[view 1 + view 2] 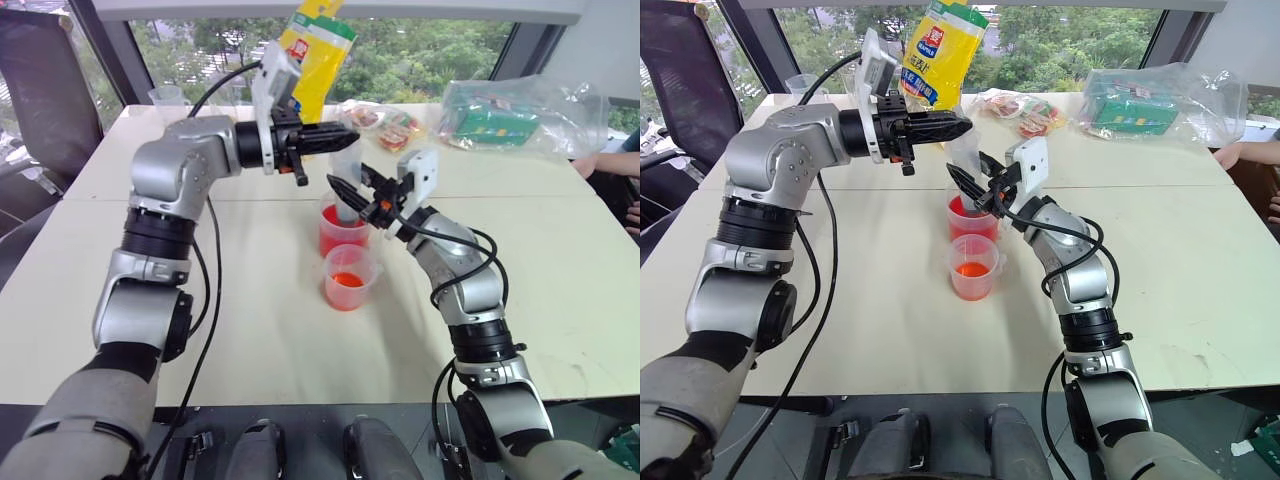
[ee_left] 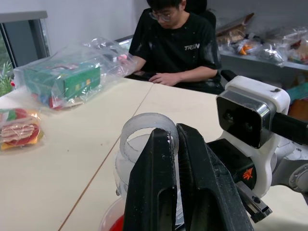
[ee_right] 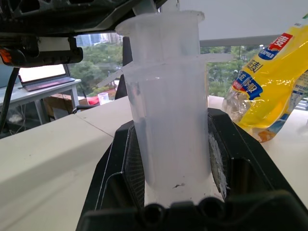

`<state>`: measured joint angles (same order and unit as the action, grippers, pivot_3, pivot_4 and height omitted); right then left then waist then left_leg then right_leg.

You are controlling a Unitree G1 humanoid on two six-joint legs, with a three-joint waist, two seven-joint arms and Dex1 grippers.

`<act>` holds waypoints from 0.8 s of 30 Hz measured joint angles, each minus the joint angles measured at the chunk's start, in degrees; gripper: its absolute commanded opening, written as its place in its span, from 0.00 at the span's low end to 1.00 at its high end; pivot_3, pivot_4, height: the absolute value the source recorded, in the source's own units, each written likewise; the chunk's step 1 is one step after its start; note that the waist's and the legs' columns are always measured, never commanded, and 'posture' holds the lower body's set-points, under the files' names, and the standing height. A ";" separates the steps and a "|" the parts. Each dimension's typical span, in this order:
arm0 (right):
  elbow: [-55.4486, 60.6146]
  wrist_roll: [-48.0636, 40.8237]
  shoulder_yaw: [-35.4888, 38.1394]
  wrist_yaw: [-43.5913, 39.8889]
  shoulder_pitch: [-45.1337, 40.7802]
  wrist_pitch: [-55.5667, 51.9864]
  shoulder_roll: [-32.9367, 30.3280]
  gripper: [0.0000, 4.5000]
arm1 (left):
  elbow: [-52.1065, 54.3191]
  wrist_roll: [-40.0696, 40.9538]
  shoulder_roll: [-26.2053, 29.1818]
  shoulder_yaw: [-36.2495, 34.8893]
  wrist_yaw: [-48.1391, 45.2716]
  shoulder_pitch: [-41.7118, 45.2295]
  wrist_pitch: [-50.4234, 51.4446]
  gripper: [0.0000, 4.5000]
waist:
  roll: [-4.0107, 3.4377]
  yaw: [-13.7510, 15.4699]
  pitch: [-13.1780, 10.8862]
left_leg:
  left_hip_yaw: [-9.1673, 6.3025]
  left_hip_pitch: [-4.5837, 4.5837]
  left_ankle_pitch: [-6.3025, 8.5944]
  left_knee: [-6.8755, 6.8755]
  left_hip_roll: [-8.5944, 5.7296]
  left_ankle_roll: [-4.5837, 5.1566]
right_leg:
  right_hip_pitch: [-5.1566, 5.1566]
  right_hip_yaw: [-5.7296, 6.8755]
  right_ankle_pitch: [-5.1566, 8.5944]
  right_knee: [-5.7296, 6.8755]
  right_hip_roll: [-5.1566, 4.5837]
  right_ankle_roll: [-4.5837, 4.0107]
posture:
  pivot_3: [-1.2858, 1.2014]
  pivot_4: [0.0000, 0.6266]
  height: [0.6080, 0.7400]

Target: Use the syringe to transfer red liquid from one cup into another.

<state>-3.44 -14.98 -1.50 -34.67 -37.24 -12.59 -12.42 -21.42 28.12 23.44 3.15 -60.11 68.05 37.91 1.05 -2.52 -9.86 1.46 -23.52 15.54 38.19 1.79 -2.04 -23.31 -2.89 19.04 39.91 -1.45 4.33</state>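
Syringe (image 3: 168, 120) stands upright over the taller cup (image 1: 341, 232), barrel clamped in the right gripper (image 1: 350, 192), plunger top pinched by the left gripper (image 1: 335, 135). Shorter cup (image 1: 347, 278) sits nearer. Beige table (image 1: 560, 280) lies open on both sides; bagged goods (image 1: 500, 115) crowd the far edge.

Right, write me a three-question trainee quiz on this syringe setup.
1. True or false: the syringe stands upright over the taller cup.
2. Which fingers grip the barrel? A) left gripper B) right gripper
3. Fill in: the shorter cup holds ___ liquid.

Key: 1 true. 2 B; the left gripper is shut on the plunger top. 3 red.
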 measured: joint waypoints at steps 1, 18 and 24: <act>-0.17 0.00 0.00 -0.09 0.00 0.01 0.00 0.31 | -0.16 -0.01 0.00 0.00 0.00 0.03 -0.02 0.01 | 0.00 0.00 0.00 | 0.00 0.00 0.00 0.00 0.00 0.00 | 0.00 0.00 0.00 0.00 0.00 0.00 | 0.52 0.24 1.00; -0.42 -0.02 0.14 -0.18 -0.37 0.00 -0.04 0.31 | -0.48 -0.36 0.15 -0.13 0.00 1.47 -1.12 0.01 | 0.00 0.00 0.00 | 0.00 0.00 0.00 0.00 0.00 0.00 | 0.00 0.00 0.00 0.00 0.00 0.00 | 0.52 0.24 1.00; -0.17 -0.79 0.27 -0.18 -1.03 -1.54 -0.26 0.31 | 0.32 -0.47 0.21 -0.34 0.20 1.44 -1.22 0.15 | 0.00 0.00 0.00 | 0.00 0.00 0.00 0.00 0.00 0.00 | -0.01 0.00 0.00 0.01 0.00 0.00 | 0.52 0.24 1.00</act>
<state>-3.61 -15.77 -1.23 -34.86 -38.26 -14.13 -12.68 -21.10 27.65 23.65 2.81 -59.91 69.48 36.69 1.05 -2.52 -9.86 1.46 -23.51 15.54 38.19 1.79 -2.04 -23.31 -2.89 19.05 39.92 -1.45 4.33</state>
